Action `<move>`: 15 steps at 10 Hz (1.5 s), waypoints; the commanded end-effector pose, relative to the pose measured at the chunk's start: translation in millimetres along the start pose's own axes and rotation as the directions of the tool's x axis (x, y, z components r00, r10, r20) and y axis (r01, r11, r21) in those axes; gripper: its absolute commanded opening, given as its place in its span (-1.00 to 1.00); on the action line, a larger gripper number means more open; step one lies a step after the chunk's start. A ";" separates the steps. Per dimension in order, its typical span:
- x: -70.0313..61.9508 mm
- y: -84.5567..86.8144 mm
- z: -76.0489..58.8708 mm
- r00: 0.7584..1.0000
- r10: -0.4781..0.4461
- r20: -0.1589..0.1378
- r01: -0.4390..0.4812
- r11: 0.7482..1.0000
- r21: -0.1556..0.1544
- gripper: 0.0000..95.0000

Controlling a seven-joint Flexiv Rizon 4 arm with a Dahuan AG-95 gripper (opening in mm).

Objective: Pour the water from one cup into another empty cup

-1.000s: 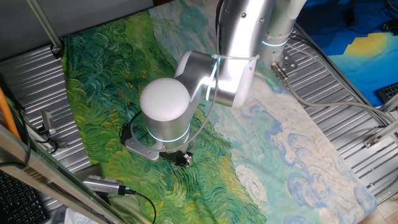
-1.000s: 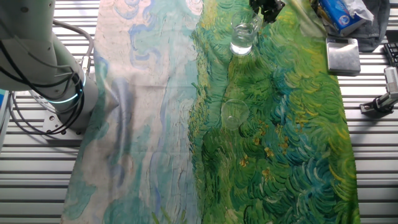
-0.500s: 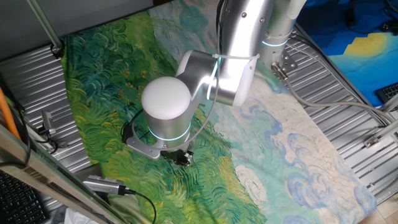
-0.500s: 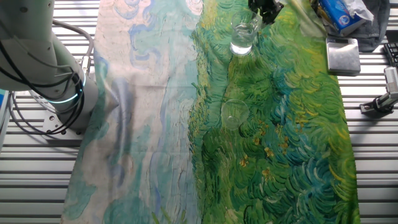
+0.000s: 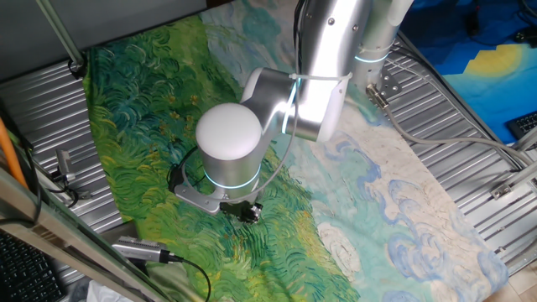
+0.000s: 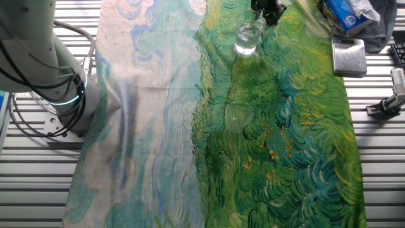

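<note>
The tabletop [image 6: 373, 158], ribbed metal at both frame edges, carries a painted cloth [image 6: 285, 145] that runs top to bottom through the middle of the other fixed view, pale blue on its left half and green on its right; both glasses stand on the green half, so a spill would likely land on fabric, not metal. The arm [image 5: 285, 92] fills the middle of one fixed view, its big round joint hiding both cups there, and only the dark fingers [image 5: 245, 211] peek out beneath it, low at centre. In the other fixed view the arm's base [image 6: 44, 57] sits at upper left, well apart from the glass. The fingers [image 6: 268, 11] come in at the top edge, right at the rim of the cup [image 6: 247, 35], which stands upright at top centre with water [image 6: 245, 46] glinting in its lower part. They seem to pinch the rim, probably so the cup can be lifted and tipped, but I cannot tell whether they are clamped or merely touching. The empty cup [image 6: 238, 116] waits upright at mid frame, directly below the first in the picture, with open cloth between them and nothing blocking that path. Off to the upper right lie a metal block [image 6: 349, 56] and a blue packet [image 6: 345, 14], near the fingers yet clear of the pouring line.
</note>
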State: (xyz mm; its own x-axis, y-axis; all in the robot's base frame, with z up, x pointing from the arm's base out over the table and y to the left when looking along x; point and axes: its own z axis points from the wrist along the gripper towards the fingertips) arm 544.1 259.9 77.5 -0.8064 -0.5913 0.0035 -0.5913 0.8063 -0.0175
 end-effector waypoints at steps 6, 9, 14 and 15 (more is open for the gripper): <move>-0.7 -0.1 1.6 1.000 0.008 0.003 -0.008 1.000 0.004 -0.60; -0.8 0.0 1.7 1.000 0.010 0.003 -0.010 1.000 0.004 -0.60; -1.2 -0.3 1.3 0.999 0.037 -0.003 -0.037 0.999 0.007 -1.00; -1.6 -0.8 0.0 0.999 0.041 -0.003 -0.041 0.999 0.006 -1.00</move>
State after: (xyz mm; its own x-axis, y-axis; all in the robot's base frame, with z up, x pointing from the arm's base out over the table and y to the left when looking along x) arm 545.8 260.3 76.9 -0.8307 -0.5567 0.0047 -0.5566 0.8304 -0.0246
